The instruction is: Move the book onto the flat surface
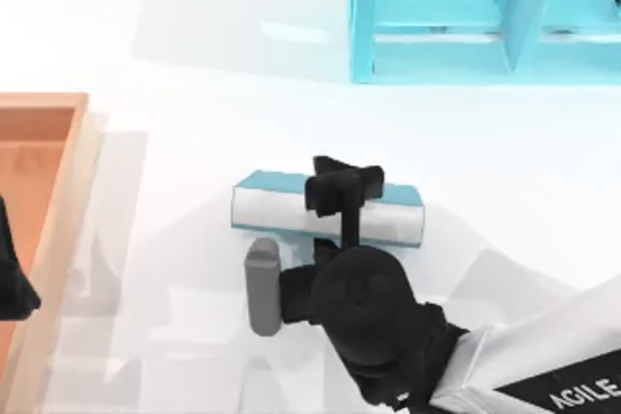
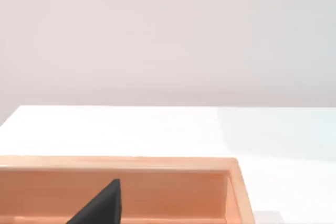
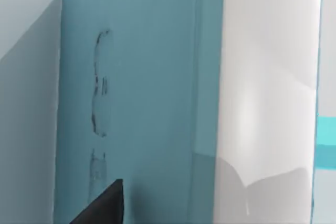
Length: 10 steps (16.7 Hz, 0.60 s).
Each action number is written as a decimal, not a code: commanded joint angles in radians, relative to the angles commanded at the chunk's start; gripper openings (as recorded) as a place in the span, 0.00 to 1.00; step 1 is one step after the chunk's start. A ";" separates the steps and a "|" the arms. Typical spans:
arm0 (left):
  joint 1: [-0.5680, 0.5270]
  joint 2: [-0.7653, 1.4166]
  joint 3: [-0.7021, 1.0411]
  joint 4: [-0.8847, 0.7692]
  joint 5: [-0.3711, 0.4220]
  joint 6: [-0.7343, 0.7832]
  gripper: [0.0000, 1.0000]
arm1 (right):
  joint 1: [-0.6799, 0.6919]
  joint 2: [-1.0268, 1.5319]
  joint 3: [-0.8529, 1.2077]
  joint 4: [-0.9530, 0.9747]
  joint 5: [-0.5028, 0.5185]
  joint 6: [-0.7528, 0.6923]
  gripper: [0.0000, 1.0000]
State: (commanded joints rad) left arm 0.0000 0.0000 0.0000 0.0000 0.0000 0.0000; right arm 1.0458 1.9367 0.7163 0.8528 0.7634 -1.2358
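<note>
Evidently the right pincer point(image 1: 342, 203) is open at the book point(image 1: 281, 208), which is leaning over the desk point(image 1: 194, 123).

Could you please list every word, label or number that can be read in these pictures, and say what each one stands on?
"AGILE": white letters on a black band on the right arm, cut off by the picture's edge in the top view.
Dark marks on the teal cover of the book, seen in the right wrist view: too faint to read as letters.
Nothing readable on the shelf unit, the wooden tray or the tabletop.
</note>
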 joint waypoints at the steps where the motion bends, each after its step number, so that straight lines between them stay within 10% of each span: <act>1: 0.000 0.000 0.000 0.000 0.000 0.000 1.00 | 0.000 0.000 0.000 0.000 0.000 0.000 1.00; 10: 0.000 0.000 0.000 0.000 0.000 0.000 1.00 | 0.263 -0.108 -0.036 -0.263 0.221 0.245 1.00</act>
State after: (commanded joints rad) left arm 0.0000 0.0000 0.0000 0.0000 0.0000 0.0000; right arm 1.3088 1.8283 0.6799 0.5894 0.9845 -0.9908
